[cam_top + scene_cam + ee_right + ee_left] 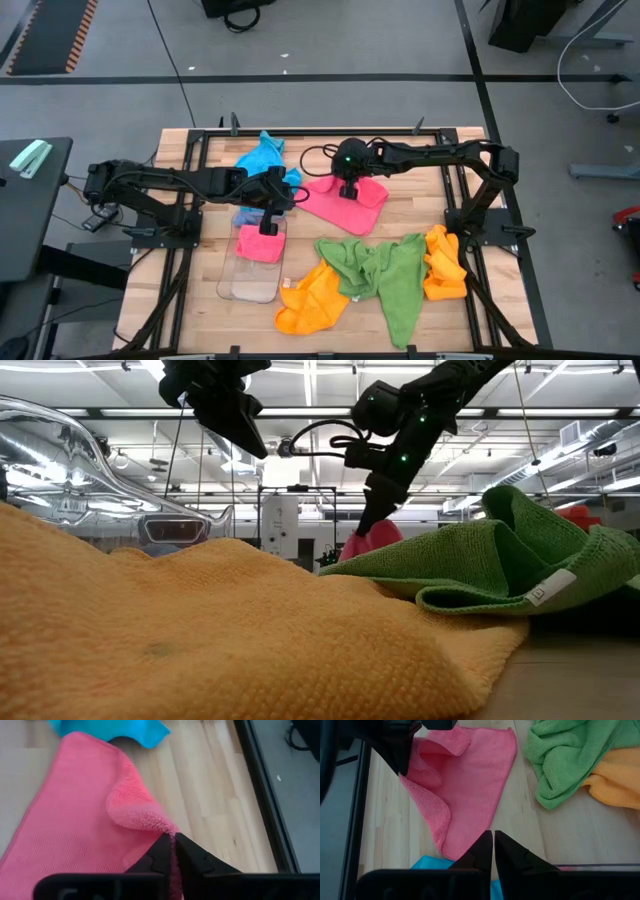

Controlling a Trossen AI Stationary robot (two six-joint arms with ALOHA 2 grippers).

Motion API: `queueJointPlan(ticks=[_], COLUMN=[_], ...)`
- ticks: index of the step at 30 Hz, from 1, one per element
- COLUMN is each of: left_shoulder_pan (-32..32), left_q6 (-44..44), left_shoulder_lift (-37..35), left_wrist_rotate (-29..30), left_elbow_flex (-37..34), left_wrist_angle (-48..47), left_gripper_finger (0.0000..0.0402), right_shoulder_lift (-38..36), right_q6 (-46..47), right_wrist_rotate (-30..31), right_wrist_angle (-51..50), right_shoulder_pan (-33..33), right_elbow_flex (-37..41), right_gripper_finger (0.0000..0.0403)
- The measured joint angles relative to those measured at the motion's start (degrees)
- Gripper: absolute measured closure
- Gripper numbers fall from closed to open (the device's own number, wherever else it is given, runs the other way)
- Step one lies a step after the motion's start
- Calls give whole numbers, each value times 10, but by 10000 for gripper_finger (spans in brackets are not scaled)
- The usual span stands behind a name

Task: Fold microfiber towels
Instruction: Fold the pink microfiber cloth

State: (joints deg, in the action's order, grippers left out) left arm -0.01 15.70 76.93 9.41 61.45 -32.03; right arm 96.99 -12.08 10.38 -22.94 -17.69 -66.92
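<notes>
The right tool (173, 851) is pinching one corner of the big pink towel (345, 203). Its two fingers are almost shut, with a thin bit of pink cloth squeezed between them. This towel lies flat on the counter (420, 190), near the far side and about in the middle. The pinched corner is lifted and curls over the rest of the cloth.

The left tool (493, 851) has its fingers closed and holds nothing. It hangs above a clear plastic tray (250, 285) on the left side of the counter. A small folded pink towel (260, 244) lies in the far end of that tray. A blue towel (264, 157) sits at the far edge, just left of the big pink one. A green towel (385, 275) and some orange towels (315, 300) lie in a heap at the near side, waiting for their turn.

The step now looks like folding the big pink towel in half. To do it well, the right tool should keep a firm pinch and carry the corner low and straight across to the other side. It should lay the edge right on top of the matching edge, so the sides line up. Going slowly helps the cloth stay flat and not bunch up. The tool should let go only when the corner rests on the towel. The left tool could press the other end down so the towel does not slide.
</notes>
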Motion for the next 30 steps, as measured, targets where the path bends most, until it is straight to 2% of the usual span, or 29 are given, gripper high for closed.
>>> queueJointPlan(ticks=[8,14,20,24,30], left_shoulder_pan=[0,0,0,0,0], left_q6=[-1,-1,-1,-1,-1], left_shoulder_lift=[0,0,0,0,0], left_wrist_rotate=[0,0,0,0,0], left_elbow_flex=[0,0,0,0,0], left_wrist_angle=[0,0,0,0,0], left_gripper_finger=[384,381,375,382,387], right_shoulder_lift=[0,0,0,-1,-1], right_q6=[29,19,-14,-13,-49], right_wrist_rotate=[18,17,-71,-65,-36], right_wrist_angle=[-1,-32,-40,-16,80], right_shoulder_pan=[-18,-17,-13,-1,18], right_elbow_flex=[0,0,0,13,93], right_gripper_finger=[306,280,274,278,279])
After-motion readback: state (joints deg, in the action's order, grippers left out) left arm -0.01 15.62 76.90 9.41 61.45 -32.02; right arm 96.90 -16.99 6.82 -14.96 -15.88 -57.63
